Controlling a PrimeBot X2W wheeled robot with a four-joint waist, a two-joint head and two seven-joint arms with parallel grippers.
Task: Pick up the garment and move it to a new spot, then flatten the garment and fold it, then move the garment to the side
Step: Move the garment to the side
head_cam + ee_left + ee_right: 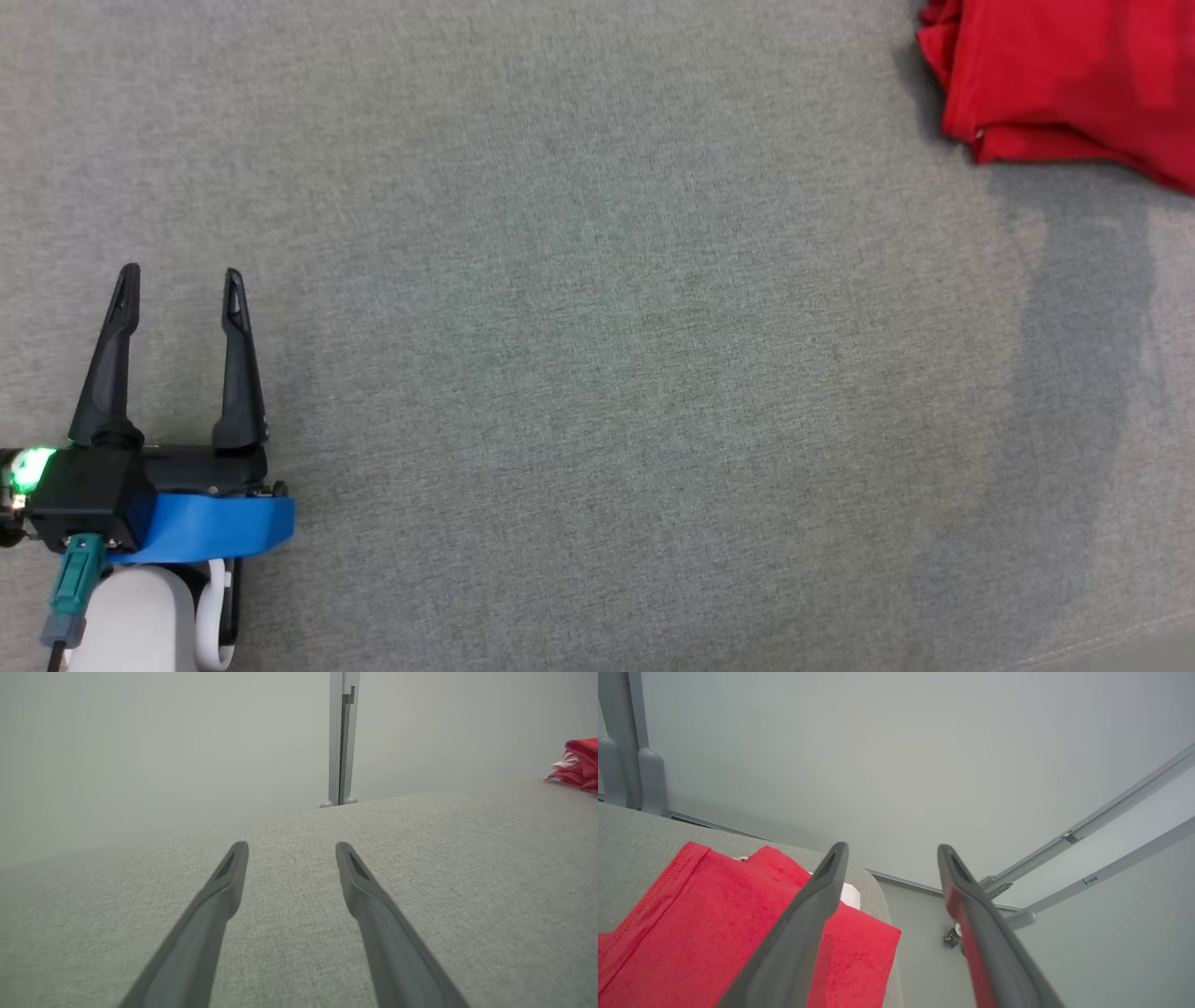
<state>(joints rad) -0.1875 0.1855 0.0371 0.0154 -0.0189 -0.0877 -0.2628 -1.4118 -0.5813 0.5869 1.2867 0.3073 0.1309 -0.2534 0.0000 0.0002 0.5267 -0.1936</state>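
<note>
Left gripper [182, 275] jaws apart, empty, well clear of folded red cloth garment [1074, 84]; right gripper [889, 851] jaws apart over it at grey fabric table [597, 373] corner, so set-aside step looks done

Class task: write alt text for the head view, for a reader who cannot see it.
A folded red garment lies at the top right corner of a grey fabric surface. The left gripper sits at the lower left, jaws open and empty, well apart from the garment.
</note>
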